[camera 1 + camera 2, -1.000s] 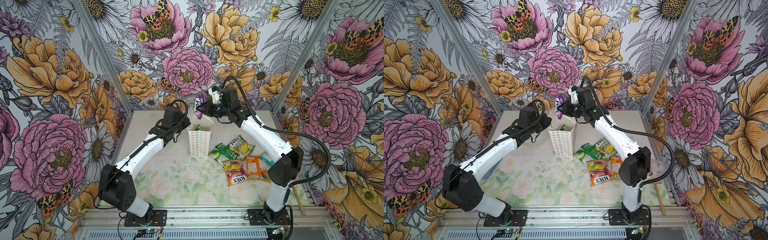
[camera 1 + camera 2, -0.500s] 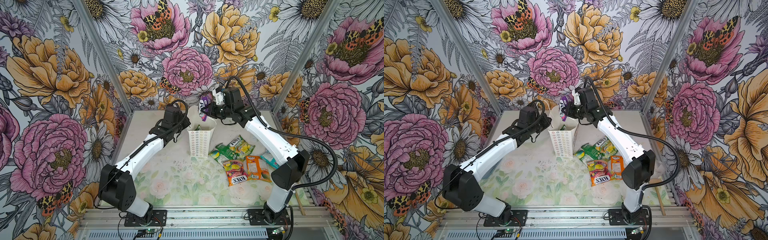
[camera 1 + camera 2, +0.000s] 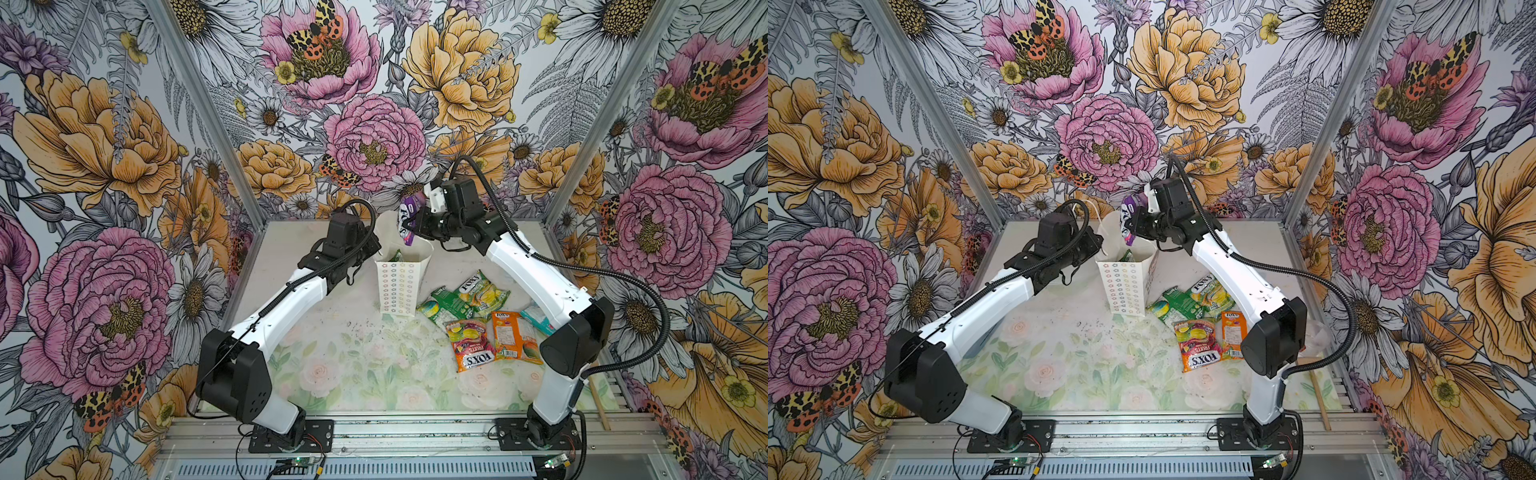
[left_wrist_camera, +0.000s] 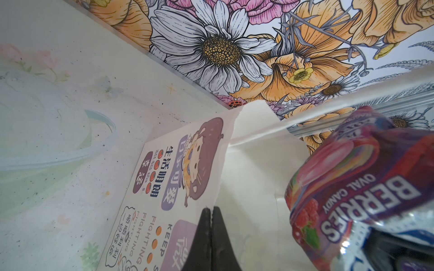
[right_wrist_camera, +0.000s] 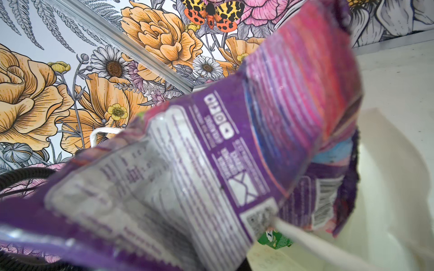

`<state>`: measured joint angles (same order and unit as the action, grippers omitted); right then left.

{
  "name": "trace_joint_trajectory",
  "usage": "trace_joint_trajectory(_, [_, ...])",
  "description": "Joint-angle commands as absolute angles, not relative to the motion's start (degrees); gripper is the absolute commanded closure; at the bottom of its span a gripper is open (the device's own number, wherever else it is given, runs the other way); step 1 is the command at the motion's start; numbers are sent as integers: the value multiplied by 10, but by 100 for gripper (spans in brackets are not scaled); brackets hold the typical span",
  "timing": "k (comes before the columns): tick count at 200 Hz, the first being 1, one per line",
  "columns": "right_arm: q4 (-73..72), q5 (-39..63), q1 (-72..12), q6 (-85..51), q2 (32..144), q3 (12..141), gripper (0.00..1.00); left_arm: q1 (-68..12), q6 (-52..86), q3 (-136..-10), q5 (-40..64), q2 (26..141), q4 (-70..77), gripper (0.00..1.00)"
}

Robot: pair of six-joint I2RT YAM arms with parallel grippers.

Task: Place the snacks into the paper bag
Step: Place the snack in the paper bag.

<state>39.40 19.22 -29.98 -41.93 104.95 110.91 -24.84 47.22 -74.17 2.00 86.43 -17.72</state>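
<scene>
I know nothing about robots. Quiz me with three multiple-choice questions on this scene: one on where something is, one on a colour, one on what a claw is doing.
1. Where is the purple packet held by the right gripper?
A) flat on the table
B) at the paper bag's open mouth
C) under the left arm

2. What colour is the packet already inside the bag?
A) green
B) black
C) white

3. How is the left gripper?
A) wide open
B) shut on a packet
C) shut on the bag's edge

Answers: B, the purple packet hangs at the opening; A, a green packet shows inside; C, its fingers pinch the paper rim.
</scene>
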Motion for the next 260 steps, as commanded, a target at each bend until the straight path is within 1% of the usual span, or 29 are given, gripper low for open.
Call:
trace_joint_trajectory(1, [386,184,-301,-410,1055,1117,100,-246,479,-736,18,850,-162,100])
trace_joint_trajectory(60, [392,190,-307,-411,1064,1115,100,-248,482,-737,19,857,-158,100])
trace_joint_trajectory(83, [392,191,-307,-411,1063,1114,89,-248,481,-738,17,857,-158,100])
trace_joint_trajectory(148, [392,193,-308,-412,1062,1120,74,-249,482,-737,17,852,-158,100])
trace_joint_trajectory(197, [392,197,-308,-411,1065,1130,67,-248,481,-737,19,852,-158,100])
trace_joint_trajectory(260, [392,201,-308,-408,1060,1141,64,-247,481,-739,19,854,-156,100])
